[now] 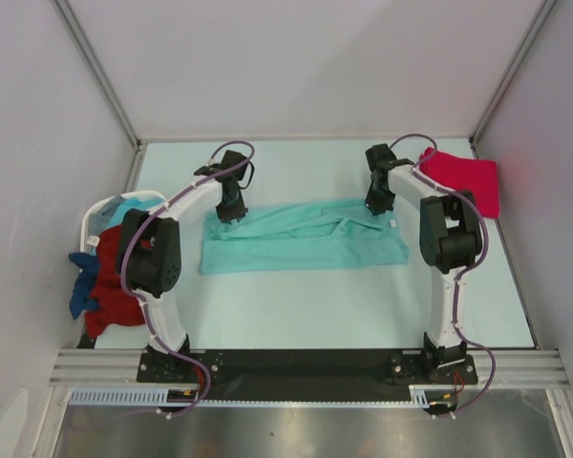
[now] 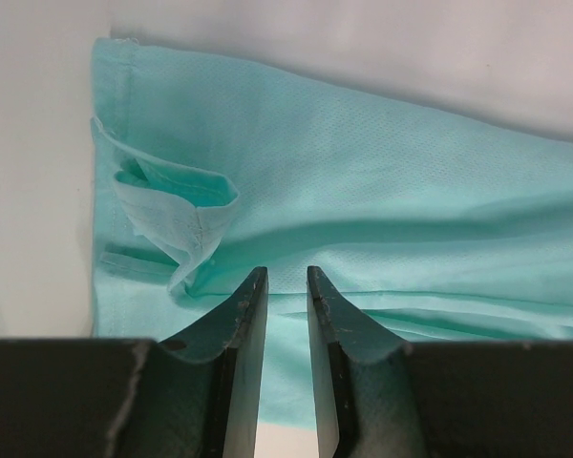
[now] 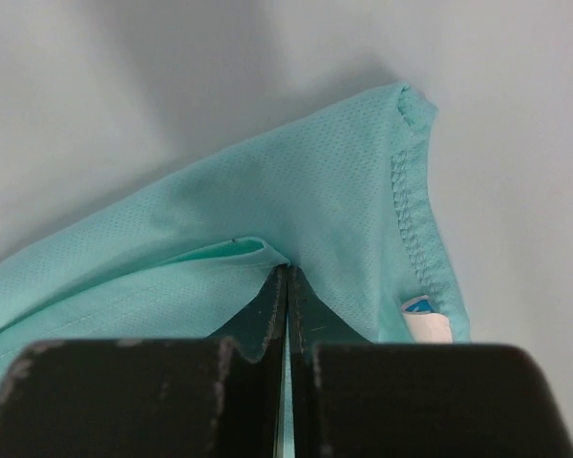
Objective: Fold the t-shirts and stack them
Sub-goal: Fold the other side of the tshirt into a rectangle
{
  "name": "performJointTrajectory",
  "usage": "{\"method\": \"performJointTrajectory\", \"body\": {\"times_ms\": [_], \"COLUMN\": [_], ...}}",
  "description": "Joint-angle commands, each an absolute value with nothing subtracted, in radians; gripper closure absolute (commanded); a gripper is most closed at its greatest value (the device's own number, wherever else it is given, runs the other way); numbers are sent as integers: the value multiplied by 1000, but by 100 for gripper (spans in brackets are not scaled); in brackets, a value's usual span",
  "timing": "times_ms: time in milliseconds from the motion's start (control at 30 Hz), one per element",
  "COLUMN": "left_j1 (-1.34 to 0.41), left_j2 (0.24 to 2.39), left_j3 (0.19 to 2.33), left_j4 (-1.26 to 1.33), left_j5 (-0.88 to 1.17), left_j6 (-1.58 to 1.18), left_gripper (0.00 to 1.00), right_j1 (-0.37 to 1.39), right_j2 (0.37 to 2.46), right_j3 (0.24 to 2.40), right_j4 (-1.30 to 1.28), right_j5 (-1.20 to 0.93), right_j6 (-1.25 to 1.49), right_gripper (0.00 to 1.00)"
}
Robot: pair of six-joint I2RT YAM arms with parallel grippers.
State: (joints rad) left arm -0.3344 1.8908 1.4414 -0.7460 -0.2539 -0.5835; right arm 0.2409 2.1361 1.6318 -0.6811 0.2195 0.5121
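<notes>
From above, the teal t-shirt [image 1: 296,243] lies spread flat and partly folded across the middle of the worktop [image 1: 315,315], with the left hand [image 1: 231,212] down at its far left edge and the right hand [image 1: 374,205] at its far right edge; a red t-shirt [image 1: 468,181] lies at the far right corner, and a basket [image 1: 95,215] of other shirts stands at the left. The left wrist view shows the left hand [image 2: 286,277] narrowly parted just over the teal t-shirt [image 2: 363,172]. The right wrist view shows the right hand [image 3: 286,272] pinched shut on a fold of the teal t-shirt [image 3: 315,191], near its stitched hem.
</notes>
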Motion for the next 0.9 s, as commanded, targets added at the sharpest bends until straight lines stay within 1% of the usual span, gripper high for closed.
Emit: {"method": "performJointTrajectory", "body": {"times_ms": [0,367,867], "left_j1": [-336,-337,-350], "left_j2": [1885,1859,1810], "left_j3": [1471,1450,1398], "left_j4": [-741,-738,-736], "left_j5": [-242,-226,-219], "left_j6": [-581,-589,-592], "left_gripper": [72,72,73], "right_j1": [253,318,411], "right_j2": [2048,1826,1661], "right_j3": [1605,1560,1368], "right_j4": [-677,-715,-769], "right_j5": [239,299,327], "right_j6": [520,520,557], "right_gripper": [100,100,100]}}
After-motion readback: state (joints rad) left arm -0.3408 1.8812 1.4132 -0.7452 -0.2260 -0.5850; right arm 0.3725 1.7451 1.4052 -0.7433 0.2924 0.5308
